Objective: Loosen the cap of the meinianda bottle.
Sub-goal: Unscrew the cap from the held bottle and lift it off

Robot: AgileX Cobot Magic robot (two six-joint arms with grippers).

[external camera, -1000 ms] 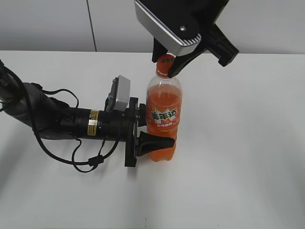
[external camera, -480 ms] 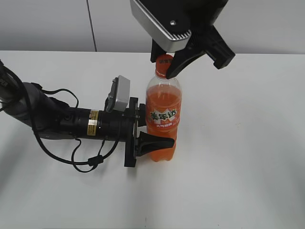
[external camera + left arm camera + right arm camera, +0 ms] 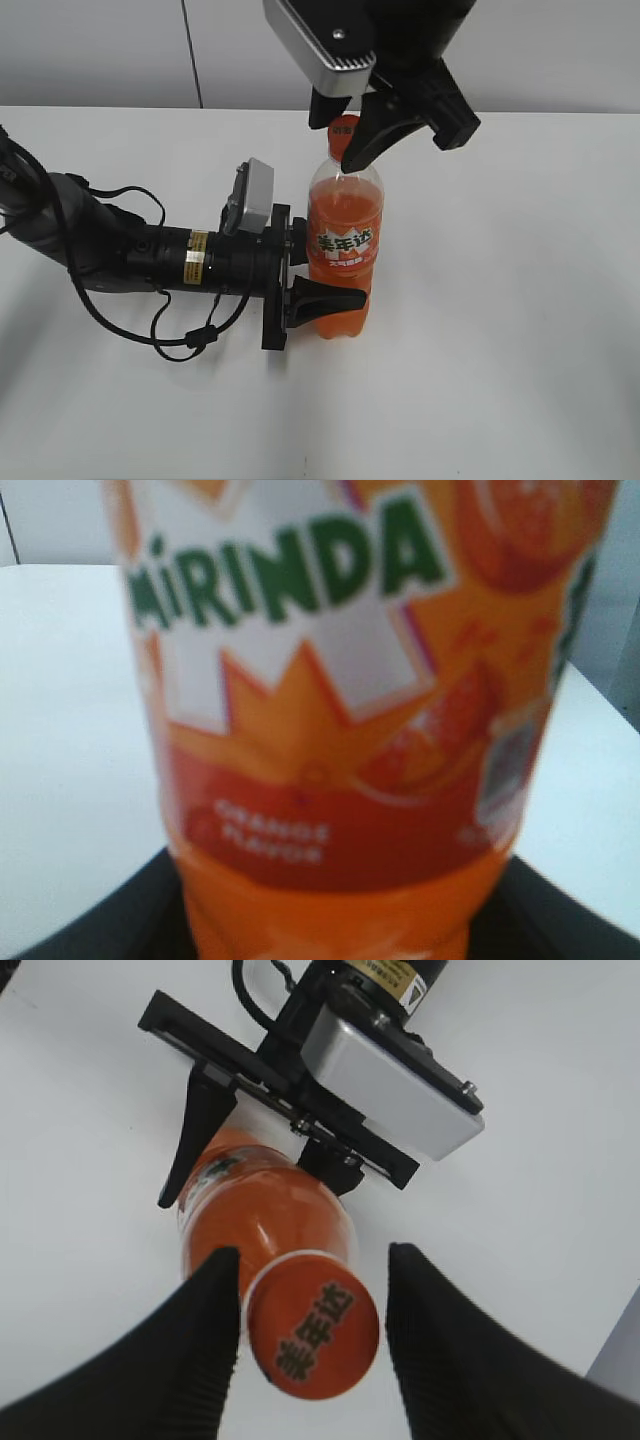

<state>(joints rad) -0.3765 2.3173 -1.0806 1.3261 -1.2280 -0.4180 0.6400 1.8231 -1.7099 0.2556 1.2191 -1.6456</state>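
The full, slippery meinianda bottle (image 3: 342, 255) was clamped low by the left gripper (image 3: 300, 275); the ribbed cap (image 3: 312, 1337) sat between the right gripper's (image 3: 312, 1335) parted fingers, ungripped.

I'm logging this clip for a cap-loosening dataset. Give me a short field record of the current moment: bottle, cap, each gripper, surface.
bottle: meinianda bottle, upright, orange drink inside
cap: cap on the neck
left gripper: left gripper clamped on the bottle's lower body from the side
right gripper: right gripper above, fingers either side of the cap, gap visible on one side
surface: white table
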